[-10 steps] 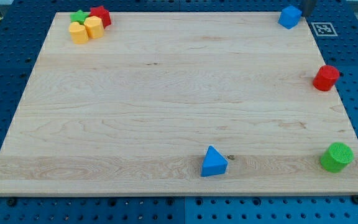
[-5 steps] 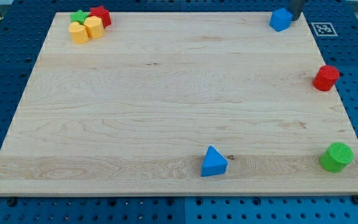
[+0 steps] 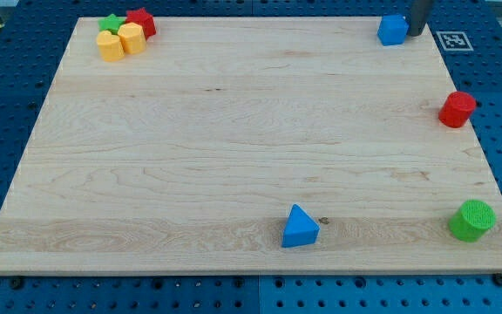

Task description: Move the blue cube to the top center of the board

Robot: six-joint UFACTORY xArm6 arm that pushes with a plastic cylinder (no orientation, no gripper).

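Observation:
The blue cube [image 3: 393,29] sits on the wooden board [image 3: 234,139] near its top right corner. My dark rod comes down from the view's top edge, and my tip [image 3: 417,33] stands just to the right of the blue cube, touching or nearly touching its right side.
At the top left corner a green star [image 3: 110,23], a red block [image 3: 140,21] and two yellow blocks [image 3: 121,40] are clustered. A red cylinder [image 3: 457,109] stands at the right edge, a green cylinder [image 3: 472,220] at the bottom right, a blue triangle [image 3: 299,227] at bottom centre.
The blue cube has slid a little to the left along the top edge. My tip has followed it leftward, staying on its right side.

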